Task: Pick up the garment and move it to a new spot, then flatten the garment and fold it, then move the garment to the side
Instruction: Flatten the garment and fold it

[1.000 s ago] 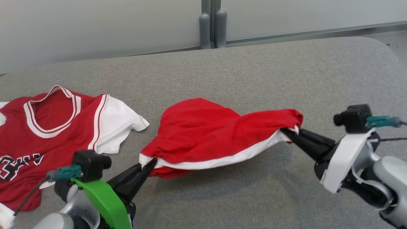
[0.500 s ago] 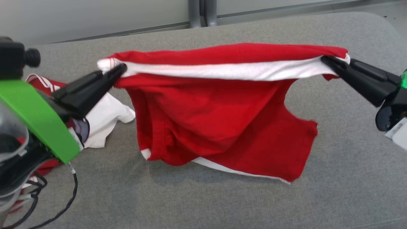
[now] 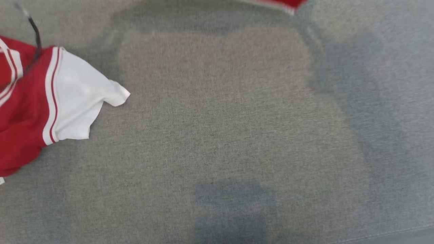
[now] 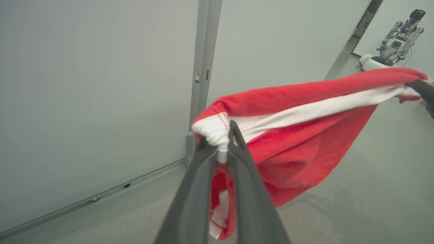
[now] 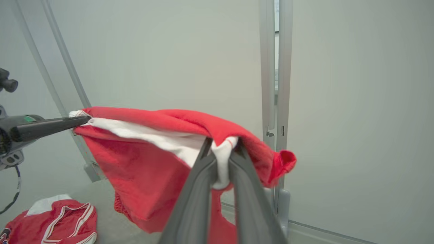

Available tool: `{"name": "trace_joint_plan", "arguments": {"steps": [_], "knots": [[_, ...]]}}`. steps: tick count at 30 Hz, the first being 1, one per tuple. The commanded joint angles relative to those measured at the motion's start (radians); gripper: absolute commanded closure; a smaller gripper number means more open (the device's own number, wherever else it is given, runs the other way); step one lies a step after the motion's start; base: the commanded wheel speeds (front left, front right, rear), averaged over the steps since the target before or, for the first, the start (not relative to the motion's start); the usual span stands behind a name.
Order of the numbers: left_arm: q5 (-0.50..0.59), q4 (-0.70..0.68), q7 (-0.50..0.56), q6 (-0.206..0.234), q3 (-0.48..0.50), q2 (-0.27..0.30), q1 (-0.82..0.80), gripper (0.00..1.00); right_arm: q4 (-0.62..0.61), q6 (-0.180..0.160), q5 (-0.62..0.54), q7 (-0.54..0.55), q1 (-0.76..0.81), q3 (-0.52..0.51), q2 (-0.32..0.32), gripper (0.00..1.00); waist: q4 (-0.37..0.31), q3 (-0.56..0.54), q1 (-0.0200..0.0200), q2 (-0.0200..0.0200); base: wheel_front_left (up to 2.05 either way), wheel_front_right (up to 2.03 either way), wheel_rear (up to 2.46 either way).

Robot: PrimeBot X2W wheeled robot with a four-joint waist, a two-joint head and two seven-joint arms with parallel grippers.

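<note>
One garment (image 4: 305, 135) aloft between two tools (image 4: 222, 142) (image 5: 222, 149)

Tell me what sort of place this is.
Probably a robot lab: plain partition panels, another robot parked in the far corner, and a grey fabric-covered surface with a jersey on it.

- Garment (image 4: 298, 149): red, with a white band.
- Jersey (image 3: 20, 135): red, white sleeve, red-and-white striped trim.
- Table (image 3: 220, 128): flecked grey cloth.
- Wall (image 4: 84, 101): pale grey.

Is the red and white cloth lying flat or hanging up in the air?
Hanging in the air: the red-and-white fabric garment is stretched between the left gripper and right gripper, sagging below.
</note>
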Motion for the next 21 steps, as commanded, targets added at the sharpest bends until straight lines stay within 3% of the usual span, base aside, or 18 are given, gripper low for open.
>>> {"name": "trace_joint_plan", "arguments": {"steps": [1,6,10,16,21], "knots": [[0.028,0.043,-0.030,-0.006,0.000,-0.015,-0.038,1.00,0.032,-0.001,-0.035,-0.027,-0.050,0.003,0.025,1.00,0.027,0.131,-0.0002,0.0120,0.00,0.00,0.00],[0.188,0.281,-0.304,-0.063,-0.007,-0.110,-0.234,1.00,0.309,-0.001,-0.289,-0.263,-0.328,-0.040,0.187,1.00,0.036,0.180,-0.0002,0.0120,0.00,0.00,0.00],[0.243,0.440,-0.489,-0.100,-0.030,-0.164,-0.272,1.00,0.493,-0.001,-0.376,-0.370,-0.404,-0.040,0.278,1.00,0.040,0.213,-0.0002,0.0120,0.00,0.00,0.00],[0.219,0.598,-0.595,-0.132,-0.119,-0.195,-0.152,1.00,0.633,-0.001,-0.328,-0.397,-0.295,0.092,0.266,1.00,0.048,0.237,-0.0002,0.0120,0.00,0.00,0.00],[0.134,0.573,-0.630,-0.132,-0.220,-0.169,-0.018,1.00,0.612,-0.001,-0.195,-0.388,-0.134,0.194,0.190,1.00,0.055,0.236,-0.0002,0.0120,0.00,0.00,0.00]]}}
